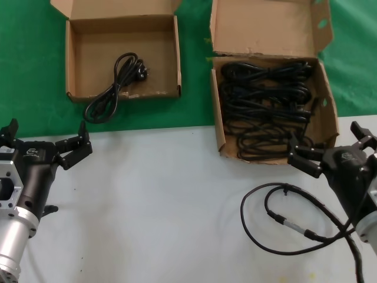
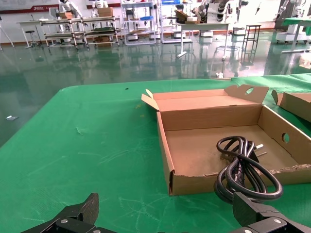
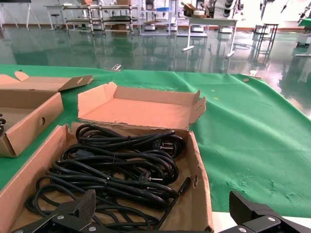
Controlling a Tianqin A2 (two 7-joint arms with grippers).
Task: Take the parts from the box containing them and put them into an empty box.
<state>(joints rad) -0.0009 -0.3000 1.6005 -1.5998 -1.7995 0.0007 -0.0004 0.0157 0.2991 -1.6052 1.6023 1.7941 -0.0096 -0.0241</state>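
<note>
Several coiled black power cords [image 1: 265, 106] fill the larger box [image 1: 215, 118], whose open lid with oval cut-outs lies folded back behind it. The shallow square box [image 1: 70, 65] at the back left holds one cord [image 1: 118, 79], whose loops hang over the front wall onto the green cloth. My left gripper [image 1: 47, 134] hovers open and holds nothing in front of that box, short of the cord [image 2: 243, 170]. At the near right corner of the full box, my right gripper [image 1: 327, 140] is open, with one finger over the cords [image 3: 121, 165] and the other outside the wall [image 3: 199, 194].
A thin black cable [image 1: 283, 221] with a metal connector loops over the white table near my right arm. Green cloth [image 1: 194, 71] covers the back half, under and between both boxes. The white surface [image 1: 165, 194] lies between my arms.
</note>
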